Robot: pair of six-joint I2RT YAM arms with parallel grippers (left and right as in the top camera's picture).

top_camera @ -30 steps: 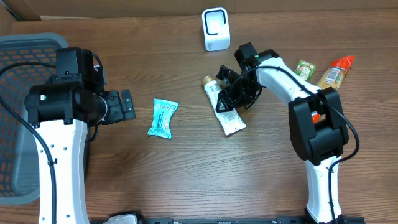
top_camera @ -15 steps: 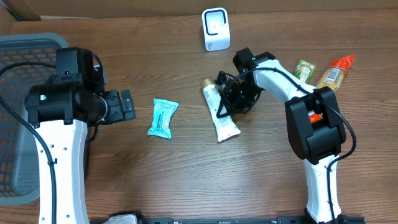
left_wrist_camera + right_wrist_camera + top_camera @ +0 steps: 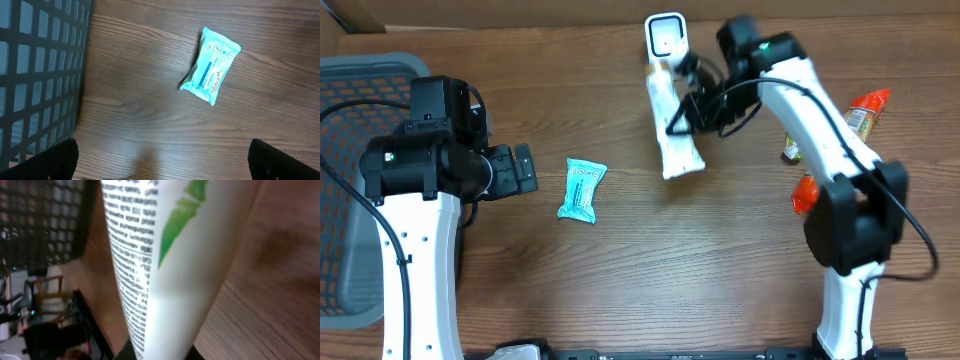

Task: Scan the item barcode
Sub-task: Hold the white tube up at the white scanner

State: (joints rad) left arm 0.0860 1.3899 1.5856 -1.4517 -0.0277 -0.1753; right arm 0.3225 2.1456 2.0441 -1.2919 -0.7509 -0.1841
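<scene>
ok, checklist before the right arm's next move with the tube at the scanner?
1. Grip: right fingers shut on the white tube: ok.
2. Tube at the scanner: ok, its cap end sits beside it in the overhead view.
3. Tube's barcode facing the scanner: cannot tell; the right wrist view shows only small print and a green mark.
4. Left fingers open, apart from the teal packet: ok.

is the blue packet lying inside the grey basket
No, the blue packet lies on the wooden table, apart from the basket.
</scene>
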